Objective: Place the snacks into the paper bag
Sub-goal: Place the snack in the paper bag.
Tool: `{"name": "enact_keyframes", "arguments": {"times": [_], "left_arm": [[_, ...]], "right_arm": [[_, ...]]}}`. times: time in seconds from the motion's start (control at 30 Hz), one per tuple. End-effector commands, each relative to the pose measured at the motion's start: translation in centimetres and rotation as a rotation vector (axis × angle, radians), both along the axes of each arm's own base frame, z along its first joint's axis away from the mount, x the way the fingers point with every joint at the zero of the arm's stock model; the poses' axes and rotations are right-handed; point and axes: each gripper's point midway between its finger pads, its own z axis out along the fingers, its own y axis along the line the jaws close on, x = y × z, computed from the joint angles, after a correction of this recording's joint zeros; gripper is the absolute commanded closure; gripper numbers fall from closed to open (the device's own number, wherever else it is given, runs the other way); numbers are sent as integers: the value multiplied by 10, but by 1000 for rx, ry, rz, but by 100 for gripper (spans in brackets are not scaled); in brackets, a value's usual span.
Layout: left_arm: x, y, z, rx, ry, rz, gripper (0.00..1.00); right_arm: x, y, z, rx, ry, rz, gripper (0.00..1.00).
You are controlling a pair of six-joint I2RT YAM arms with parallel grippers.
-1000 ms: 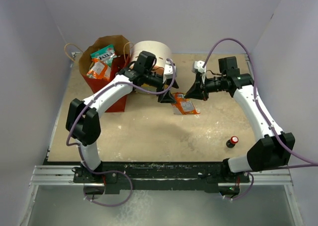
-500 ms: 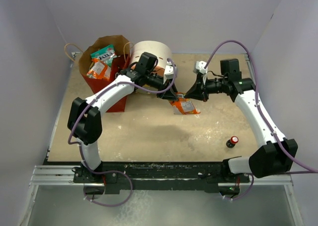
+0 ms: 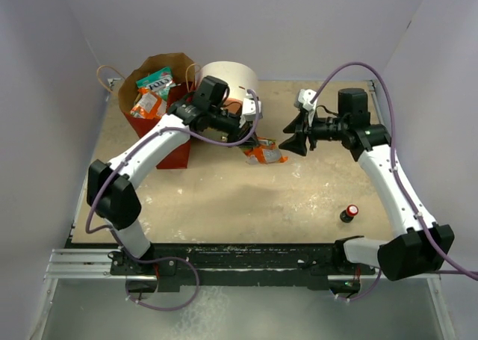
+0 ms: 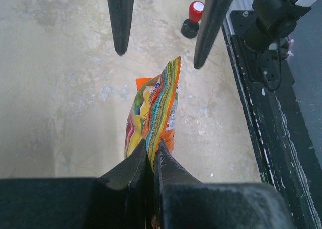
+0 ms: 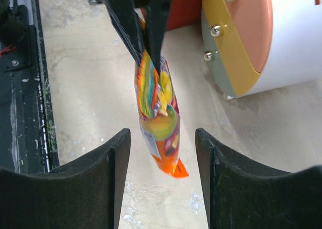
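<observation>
An orange snack packet (image 3: pixel 263 154) with rainbow stripes hangs just above the table, right of the paper bag (image 3: pixel 173 147). My left gripper (image 3: pixel 250 141) is shut on its top edge; the left wrist view shows the jaws (image 4: pixel 152 156) pinching the packet (image 4: pixel 157 108). My right gripper (image 3: pixel 288 143) stands open just right of it. In the right wrist view the packet (image 5: pixel 160 123) dangles free between my open right gripper (image 5: pixel 162 136) without touching either finger. The brown and red paper bag stands at the back left, with several snacks (image 3: pixel 152 95) sticking out of its top.
A round cream, orange and yellow drawer unit (image 3: pixel 228 75) stands right behind the left gripper, beside the bag. A small black stamp with a red knob (image 3: pixel 349 212) stands near the front right. The black rail (image 3: pixel 239 252) runs along the near edge.
The left gripper has shut on the packet's top edge. The right gripper has opened and let go of the packet. The packet has shifted slightly left.
</observation>
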Motion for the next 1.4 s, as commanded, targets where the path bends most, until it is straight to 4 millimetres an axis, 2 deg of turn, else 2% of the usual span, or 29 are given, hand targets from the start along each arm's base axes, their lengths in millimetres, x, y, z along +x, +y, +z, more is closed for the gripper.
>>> {"name": "enact_keyframes", "arguments": {"times": [0.0, 0.17, 0.3, 0.53, 0.6, 0.73, 0.83, 0.97, 1.03, 1.1, 1.17, 1.23, 1.37], "left_arm": [[-1, 20, 46, 11, -182, 75, 92], [1, 42, 62, 89, -194, 196, 92], [-3, 59, 91, 114, -197, 289, 92], [1, 99, 139, 123, -322, 512, 93], [3, 112, 151, 120, -357, 584, 94], [8, 141, 172, 105, -399, 722, 95], [14, 165, 187, 43, -361, 801, 96], [17, 198, 209, -40, -316, 894, 96], [19, 217, 216, -67, -306, 955, 97], [21, 233, 222, -91, -299, 1008, 97], [21, 248, 225, -108, -295, 1060, 98], [21, 259, 229, -119, -302, 1098, 98], [25, 280, 239, -106, -349, 1194, 98]], "right_arm": [[3, -5, 10, -12, -63, -47, 42], [7, -15, 8, -31, -90, -103, 41], [15, -23, 4, -22, -83, -183, 40], [36, -37, -33, -125, -83, -248, 39], [43, -41, -36, -141, -75, -289, 38], [72, -76, -49, -191, -62, -561, 35], [86, -101, -56, -226, -67, -700, 28], [89, -117, -55, -210, -53, -771, 19], [91, -126, -52, -191, -66, -808, 7], [92, -135, -47, -180, -79, -836, 0], [92, -142, -41, -170, -97, -858, 0], [88, -147, -49, -176, -86, -870, 0], [87, -148, -47, -168, -98, -870, 0]]}}
